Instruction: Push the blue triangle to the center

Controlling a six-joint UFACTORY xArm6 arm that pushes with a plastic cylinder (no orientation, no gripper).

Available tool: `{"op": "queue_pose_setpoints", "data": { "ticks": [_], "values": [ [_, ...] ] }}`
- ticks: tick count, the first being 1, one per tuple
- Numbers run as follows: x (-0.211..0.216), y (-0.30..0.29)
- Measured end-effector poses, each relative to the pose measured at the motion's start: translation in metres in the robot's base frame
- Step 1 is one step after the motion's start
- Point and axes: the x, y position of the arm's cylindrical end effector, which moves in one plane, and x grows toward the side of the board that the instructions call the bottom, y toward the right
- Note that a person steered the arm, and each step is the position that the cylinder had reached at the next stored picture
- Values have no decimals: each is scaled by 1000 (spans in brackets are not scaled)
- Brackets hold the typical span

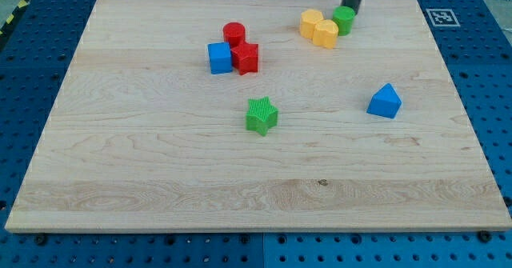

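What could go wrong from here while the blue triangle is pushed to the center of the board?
1. My tip is at the view's top, right beside the green cylinder and near the yellow block; moving off carelessly may drag them along.
2. The blue triangle sits far off at the view's right; an off-centre push on its slanted sides may turn it aside.
3. The green star lies near the center, so the triangle may bump it.
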Motion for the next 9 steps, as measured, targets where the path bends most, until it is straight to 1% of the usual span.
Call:
{"op": "queue_pose_setpoints", "data": {
  "ticks": [1, 2, 3, 4, 5, 6, 7, 9],
  "values": [
    [-1, 14],
    [14, 75],
    [96, 94],
    [168, 97],
    [202, 97],
    [218, 74],
    [228, 18],
    [225, -49]
  ]
}}
